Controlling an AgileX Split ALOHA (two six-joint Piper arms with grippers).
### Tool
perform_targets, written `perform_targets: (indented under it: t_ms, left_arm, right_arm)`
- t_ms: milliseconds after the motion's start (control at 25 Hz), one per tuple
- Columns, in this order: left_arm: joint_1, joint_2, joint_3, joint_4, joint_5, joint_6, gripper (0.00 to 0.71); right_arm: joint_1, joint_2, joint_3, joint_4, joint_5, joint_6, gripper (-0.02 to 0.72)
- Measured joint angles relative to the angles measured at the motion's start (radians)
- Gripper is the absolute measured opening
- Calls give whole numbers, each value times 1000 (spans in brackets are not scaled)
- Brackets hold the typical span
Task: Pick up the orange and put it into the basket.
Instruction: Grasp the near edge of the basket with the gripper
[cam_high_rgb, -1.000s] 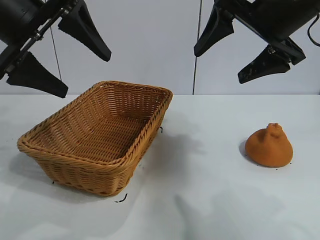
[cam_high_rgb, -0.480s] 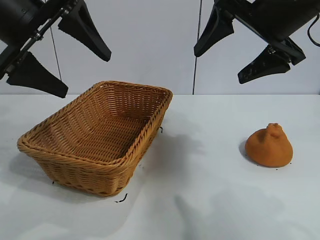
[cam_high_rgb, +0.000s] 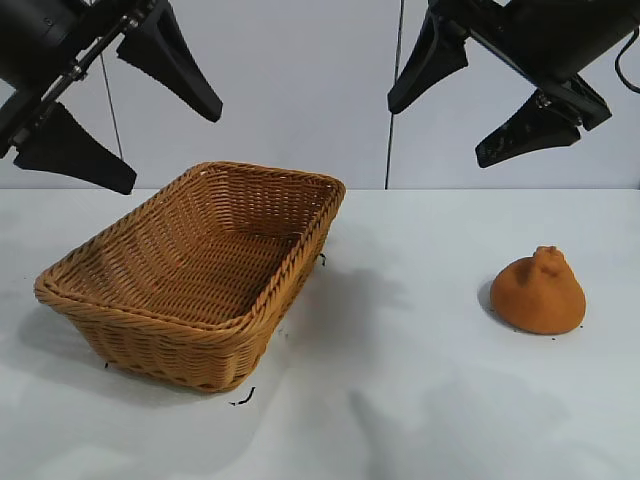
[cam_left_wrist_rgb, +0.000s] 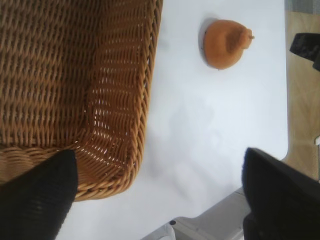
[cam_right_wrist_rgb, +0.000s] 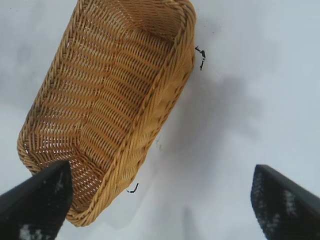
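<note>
The orange is a dull rounded lump with a knobby top, resting on the white table at the right; the left wrist view also catches the orange. The woven wicker basket stands at the left with nothing in it, and its rim and wall show in both wrist views. My left gripper hangs open high above the basket's left end. My right gripper hangs open high up, between the basket and the orange. Neither touches anything.
Small black marks lie on the white table by the basket's corners. The table's edge with wood floor beyond shows in the left wrist view. A pale wall stands behind.
</note>
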Motion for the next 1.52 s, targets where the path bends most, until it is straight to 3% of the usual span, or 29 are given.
perform_targets:
  t_ms: [320, 560, 680, 800, 960, 1080, 1520]
  left_arm:
    - [-22, -150, 110, 80, -40, -159, 641]
    - [-138, -222, 203, 269, -109, -475, 641]
    - [-205, -222, 211, 427, -132, -735, 641]
    - [-243, -222, 212, 571, -153, -1008, 641]
    - [-248, -222, 212, 743, -153, -1317, 641]
    - [-248, -222, 212, 786, -147, -1469, 641]
    - [-248, -65, 195, 776, -130, -1551, 617]
  right_arm:
    - [0, 0, 0, 0, 0, 0, 696]
    - [0, 0, 0, 0, 0, 0, 696]
    - [0, 0, 0, -1, 0, 0, 696]
    - [0, 0, 0, -1, 0, 0, 696]
    - [0, 0, 0, -2, 0, 0, 696]
    - [0, 0, 0, -2, 1, 0, 696]
    - [0, 0, 0, -4, 4, 1, 696]
